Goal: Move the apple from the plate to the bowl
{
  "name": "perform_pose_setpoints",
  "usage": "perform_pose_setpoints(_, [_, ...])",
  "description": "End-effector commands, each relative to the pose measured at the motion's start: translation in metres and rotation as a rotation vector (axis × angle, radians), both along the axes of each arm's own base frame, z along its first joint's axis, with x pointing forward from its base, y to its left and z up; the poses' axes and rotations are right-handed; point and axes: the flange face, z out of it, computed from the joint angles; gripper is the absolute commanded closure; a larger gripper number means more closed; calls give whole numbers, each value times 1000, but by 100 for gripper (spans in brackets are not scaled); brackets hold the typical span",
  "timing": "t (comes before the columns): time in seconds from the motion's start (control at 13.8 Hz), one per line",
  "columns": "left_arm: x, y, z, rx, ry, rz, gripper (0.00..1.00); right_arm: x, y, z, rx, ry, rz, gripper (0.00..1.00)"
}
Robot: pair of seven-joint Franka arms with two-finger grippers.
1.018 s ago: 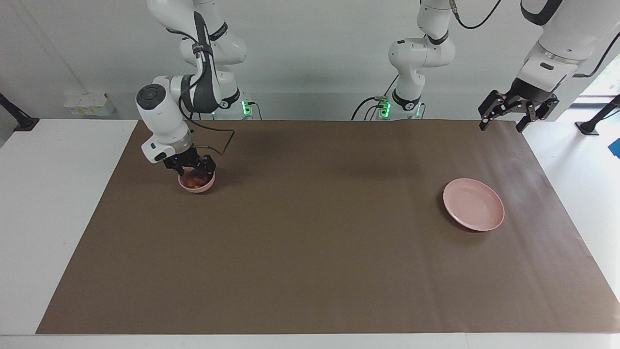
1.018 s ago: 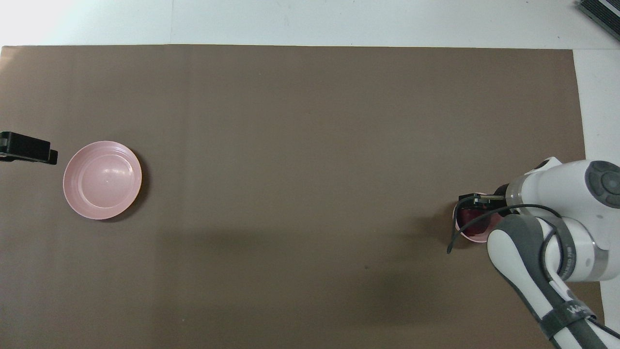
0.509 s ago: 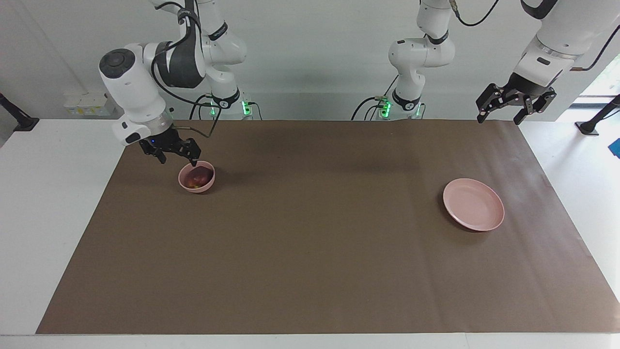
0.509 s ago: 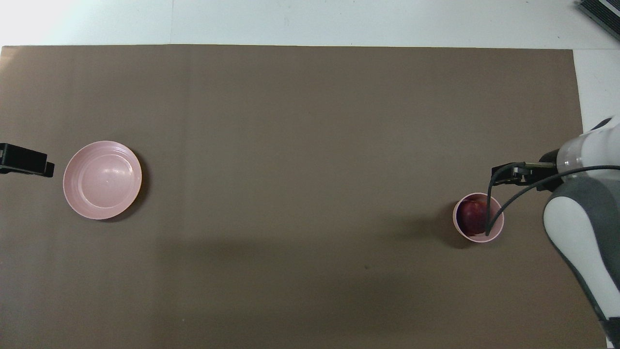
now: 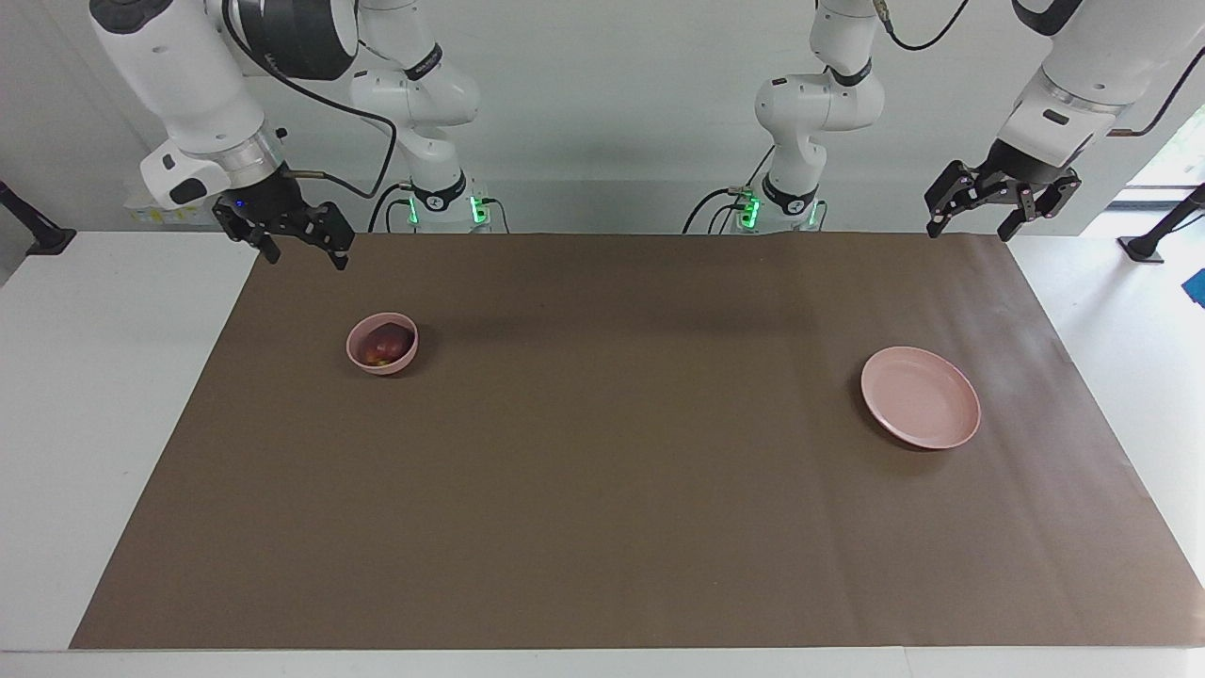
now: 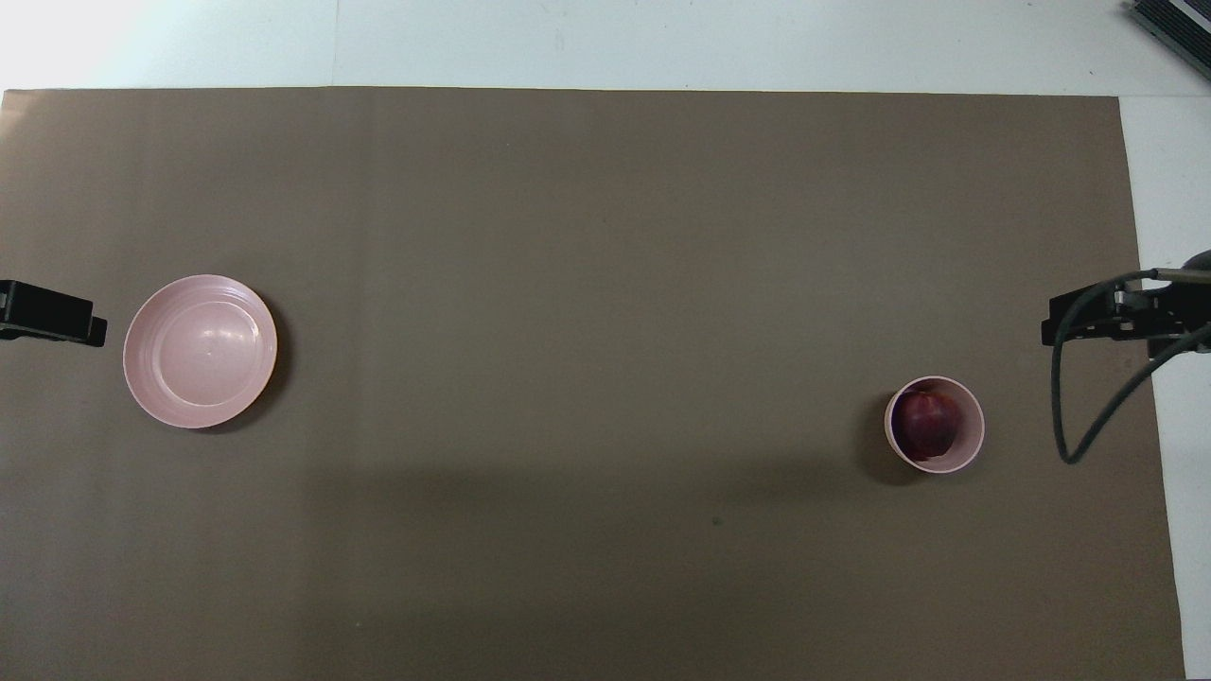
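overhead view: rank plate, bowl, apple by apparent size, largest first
1. plate, the widest, empty, toward the left arm's end of the table.
2. bowl, clearly narrower, toward the right arm's end.
3. apple, smallest: it sits inside the bowl, with rim visible around it.

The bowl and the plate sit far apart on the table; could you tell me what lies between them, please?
Nothing: between the bowl, holding the apple, and the plate only bare brown mat shows in the overhead view.
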Motion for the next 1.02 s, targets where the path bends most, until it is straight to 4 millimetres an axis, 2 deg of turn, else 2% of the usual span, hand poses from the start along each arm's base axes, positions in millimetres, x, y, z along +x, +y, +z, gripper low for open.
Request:
perform_pose_setpoints(0.0, [-4,3,4,2,6,2,0,5,-2,20,-15,18,8,0])
perform_pose_setpoints(0.22, [-4,15,5,8,4,21,0,5,6,24,4,33,18,0])
perform_pose_setpoints(0.95, [-4,11,4,3,7,15,0,4,9,22,-15,24,2,0])
